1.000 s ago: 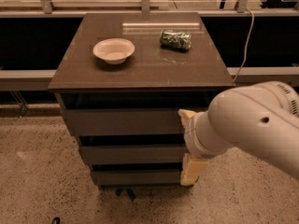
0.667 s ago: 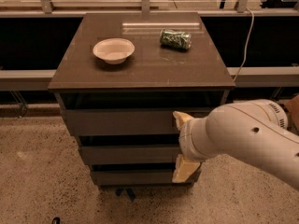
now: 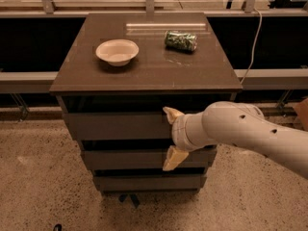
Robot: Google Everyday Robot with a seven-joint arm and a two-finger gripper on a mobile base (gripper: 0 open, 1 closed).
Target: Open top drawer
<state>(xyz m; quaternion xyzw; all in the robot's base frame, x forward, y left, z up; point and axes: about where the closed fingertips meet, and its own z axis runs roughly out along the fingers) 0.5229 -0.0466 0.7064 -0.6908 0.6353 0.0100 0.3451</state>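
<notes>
The top drawer [image 3: 115, 125] is the wide dark grey-brown flat front just under the cabinet top [image 3: 144, 76]; it sits pushed in, with a dark gap above it. My gripper [image 3: 171, 136] is at the right part of that front, on the end of my white arm [image 3: 240, 131], which comes in from the right. Its two cream fingers are spread apart vertically. The upper fingertip [image 3: 169, 112] is at the drawer front's top edge. The lower fingertip [image 3: 172, 160] lies over the second drawer front. The gripper holds nothing.
A white bowl [image 3: 117, 51] and a green can on its side [image 3: 180, 40] rest on the cabinet top. Two shorter drawer fronts [image 3: 125, 159] [image 3: 144, 182] lie below. A cable [image 3: 252, 37] hangs at the right. Speckled floor surrounds the cabinet.
My arm has moved left and reached further towards the cabinet, bringing the spread fingers against the right part of the top drawer front. The drawer has not moved.
</notes>
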